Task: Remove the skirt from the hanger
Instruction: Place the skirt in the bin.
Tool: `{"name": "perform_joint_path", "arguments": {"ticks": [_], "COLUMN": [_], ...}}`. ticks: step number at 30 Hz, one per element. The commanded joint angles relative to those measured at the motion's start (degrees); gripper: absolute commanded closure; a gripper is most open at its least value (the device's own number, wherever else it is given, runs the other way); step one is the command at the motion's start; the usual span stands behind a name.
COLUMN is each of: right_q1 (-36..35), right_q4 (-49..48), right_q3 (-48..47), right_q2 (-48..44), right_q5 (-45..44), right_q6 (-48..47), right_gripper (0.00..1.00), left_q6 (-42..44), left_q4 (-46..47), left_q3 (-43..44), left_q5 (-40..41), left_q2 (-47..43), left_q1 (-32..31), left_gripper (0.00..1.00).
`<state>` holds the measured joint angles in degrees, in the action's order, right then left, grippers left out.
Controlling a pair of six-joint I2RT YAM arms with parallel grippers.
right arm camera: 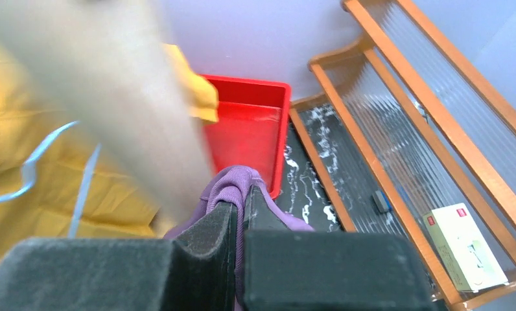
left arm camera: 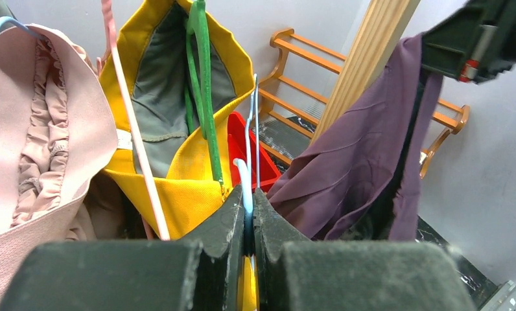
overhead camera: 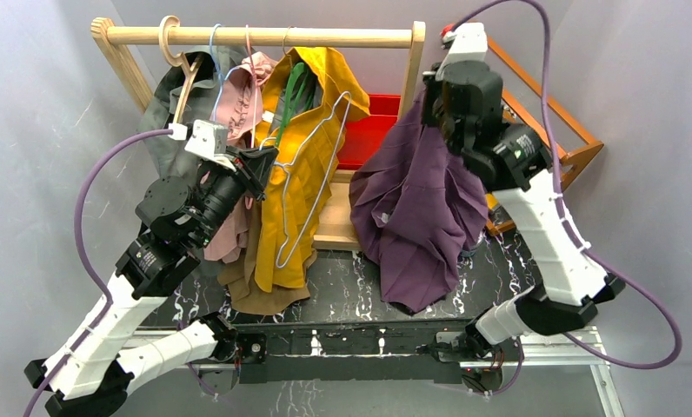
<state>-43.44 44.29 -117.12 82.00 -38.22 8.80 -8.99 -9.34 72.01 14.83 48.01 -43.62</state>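
Step in hand: separating the garment from the hanger, judged to be all but done.

1. The left gripper (left arm camera: 249,217) is clamped fully onto the pale blue wire hanger (overhead camera: 315,178). The hanger sits bare in front of the middle of the wooden clothes rack (overhead camera: 264,36), lying against a yellow cloth garment (overhead camera: 325,78).
2. The right gripper (right arm camera: 239,210) is pinched almost closed on 1 fold of the purple fabric skirt (overhead camera: 416,217). It holds the fold high, just beside the rack's right post. The skirt drapes from there to below the rack's right end, apart from the hanger.

Next move, as judged: the skirt should be carried clear of the rack's right post and laid down. Only 1 fold is held, so the pinch must not slacken. The hanging cloth could also snag on the post.

Materials:
- The skirt is soft and matte and falls in deep, loose folds.
- The hanger is thin, stiff wire with a smooth coating, bent to a triangular outline, and likely slippery.
- The rack's rail is a pale, smooth, round dowel.
- The gripper pads (left arm camera: 223,227) are dark and coarse-grained.
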Motion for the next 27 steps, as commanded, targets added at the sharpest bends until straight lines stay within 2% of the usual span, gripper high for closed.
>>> {"name": "perform_joint_path", "arguments": {"ticks": [1,4,8,18,24,27], "right_q1": [13.6,18.0,19.2,20.9,21.5,22.3], "right_q4": [-2.7,-4.7,-4.3,-8.7,-23.5,-27.3], "right_q3": [-4.8,-3.4,-7.5,-20.2,-16.8,-20.2], "right_q2": [0.2,-0.1,2.1,9.4,9.7,13.0], "right_q5": [10.0,17.0,20.4,20.5,18.4,20.1], "right_q6": [5.7,7.8,8.7,6.6,3.5,5.1], "right_gripper": [1.00,1.00,1.00,1.00,1.00,1.00], "left_q6": [0.5,0.9,1.0,-1.2,-3.0,-2.4], "left_q4": [-0.8,-1.5,-2.0,-3.7,-5.1,-5.3], "left_q3": [2.8,2.9,2.7,0.7,1.7,2.0], "left_q5": [0.9,0.7,-0.1,0.4,0.1,0.5], "left_q2": [-1.0,-1.2,-1.1,-2.7,-3.0,-3.3], "left_q1": [0.0,0.0,0.0,0.0,0.0,0.0], "left_gripper": [1.00,1.00,1.00,1.00,1.00,1.00]}}
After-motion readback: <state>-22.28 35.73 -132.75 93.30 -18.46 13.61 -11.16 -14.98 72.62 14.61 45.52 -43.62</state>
